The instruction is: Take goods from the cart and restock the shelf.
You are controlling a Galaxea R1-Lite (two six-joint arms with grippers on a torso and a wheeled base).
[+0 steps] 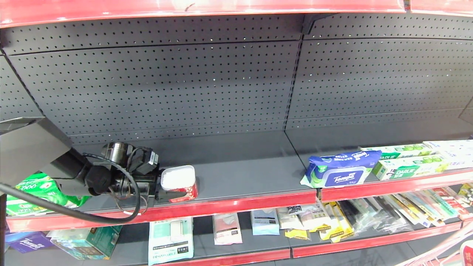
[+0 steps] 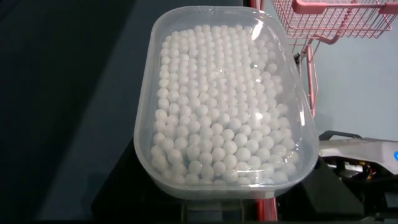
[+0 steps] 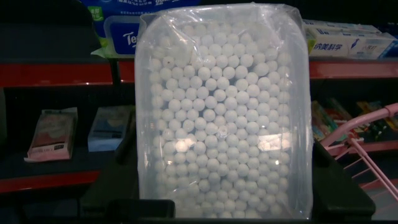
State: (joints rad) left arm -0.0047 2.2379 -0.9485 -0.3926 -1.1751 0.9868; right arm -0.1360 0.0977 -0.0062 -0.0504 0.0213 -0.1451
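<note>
A clear tub of small white balls (image 1: 179, 182), with a red label, stands on the grey shelf board (image 1: 240, 173) near its red front edge. My left gripper (image 1: 167, 194) is shut on this tub from the left side. Seen close in the left wrist view, the tub (image 2: 225, 99) lies between that gripper's dark fingers. A second tub of white balls (image 3: 221, 112), wrapped in clear film, is in my right gripper (image 3: 224, 193), which is shut on it. It is held in front of the shelves.
A blue pack of wipes (image 1: 340, 169) and green-white boxes (image 1: 410, 159) lie on the right part of the same board. A green pack (image 1: 35, 194) lies behind my left arm. Small packets (image 1: 306, 218) fill the lower shelf. The pink cart (image 2: 333, 18) stands far to the right of my left gripper.
</note>
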